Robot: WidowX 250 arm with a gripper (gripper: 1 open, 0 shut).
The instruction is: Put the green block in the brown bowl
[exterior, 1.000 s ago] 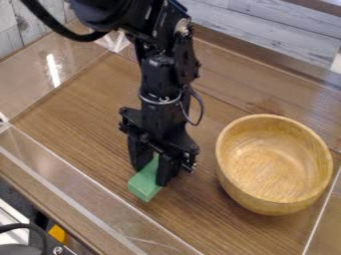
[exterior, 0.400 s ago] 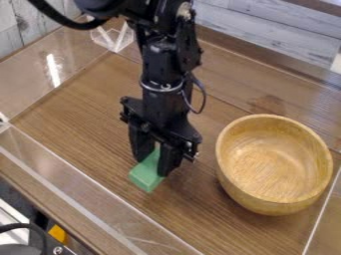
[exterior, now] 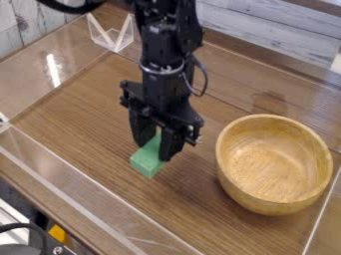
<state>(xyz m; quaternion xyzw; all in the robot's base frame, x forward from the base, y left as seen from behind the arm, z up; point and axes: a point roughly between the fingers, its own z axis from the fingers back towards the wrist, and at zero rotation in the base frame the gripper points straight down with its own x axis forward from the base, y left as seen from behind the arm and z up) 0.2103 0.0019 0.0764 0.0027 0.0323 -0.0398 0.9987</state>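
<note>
Tool: pointing down at frame centre, clamped on the green block
Brown bowl: on the bench, lower right

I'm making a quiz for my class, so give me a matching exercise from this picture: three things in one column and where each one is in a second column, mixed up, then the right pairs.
Things:
1. green block
2. bowl
3. gripper

Places:
A. on the right side of the table, nothing in it
B. pointing down at the middle of the table, to the left of the bowl
C. between the gripper's fingers, tilted

Pairs: 1-C, 2-A, 3-B
</note>
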